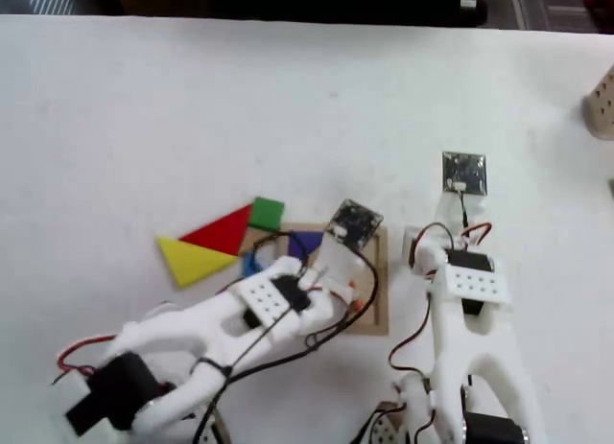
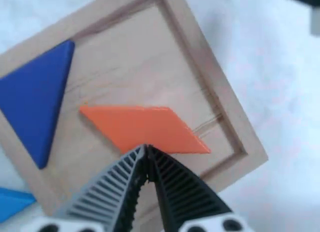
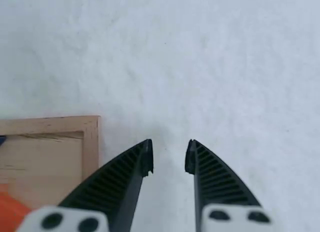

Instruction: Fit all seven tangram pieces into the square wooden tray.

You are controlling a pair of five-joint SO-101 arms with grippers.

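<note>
Now, your left gripper [image 2: 146, 151]: jaws pressed together, tips at edge of orange parallelogram [image 2: 145, 128] lying inside wooden tray [image 2: 227, 101], near blue triangle [image 2: 35, 99]. Your right gripper [image 3: 168, 157]: jaws narrowly parted over table [image 3: 200, 66] beside tray.

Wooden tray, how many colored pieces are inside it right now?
2. A blue triangle lies along one side of the tray, and an orange parallelogram lies near the middle, at the tips of the left gripper. The gripper covers part of the tray, so another could hide.
</note>
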